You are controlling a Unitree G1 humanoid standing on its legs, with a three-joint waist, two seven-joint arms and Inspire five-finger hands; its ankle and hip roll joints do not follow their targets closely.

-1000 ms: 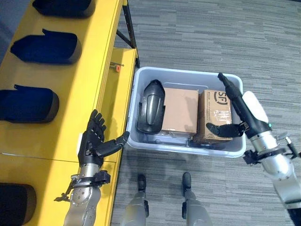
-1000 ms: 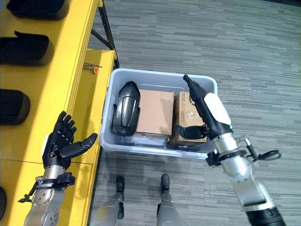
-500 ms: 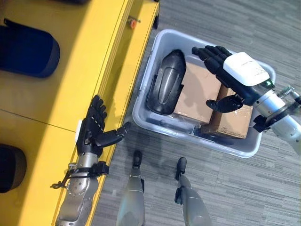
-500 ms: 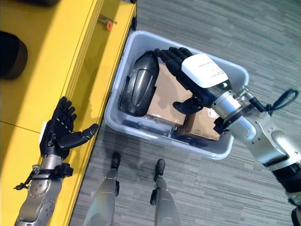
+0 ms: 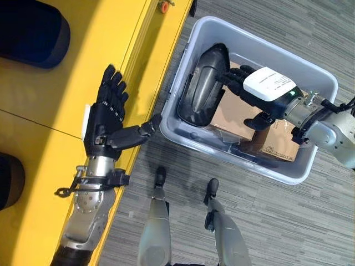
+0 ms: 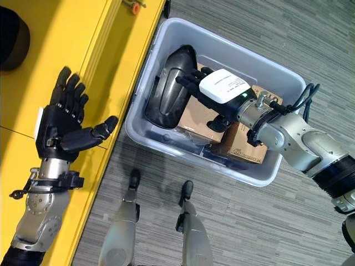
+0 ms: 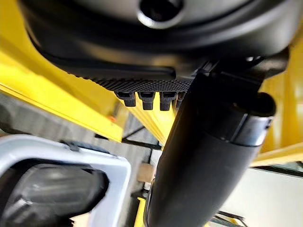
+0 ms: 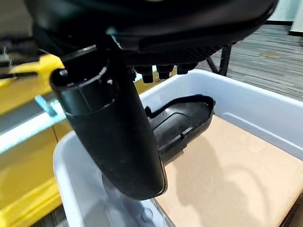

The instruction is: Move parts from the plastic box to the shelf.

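One glossy black moulded plastic part (image 5: pixel 201 86) lies in the pale grey plastic box (image 5: pixel 319 88) beside brown cardboard cartons (image 5: pixel 236 113). Right hand (image 5: pixel 260 91) hovers over it, fingers spread, apparently reaching to grasp; next it must close round it. Left hand (image 5: pixel 105 119) moves open-fingered over the yellow shelf (image 5: pixel 50 119).

left hand (image 5: pixel 105 124): dark, ridged fingers | right hand (image 6: pixel 219 91): dark, white back cover (printed) | forearms: silver-grey
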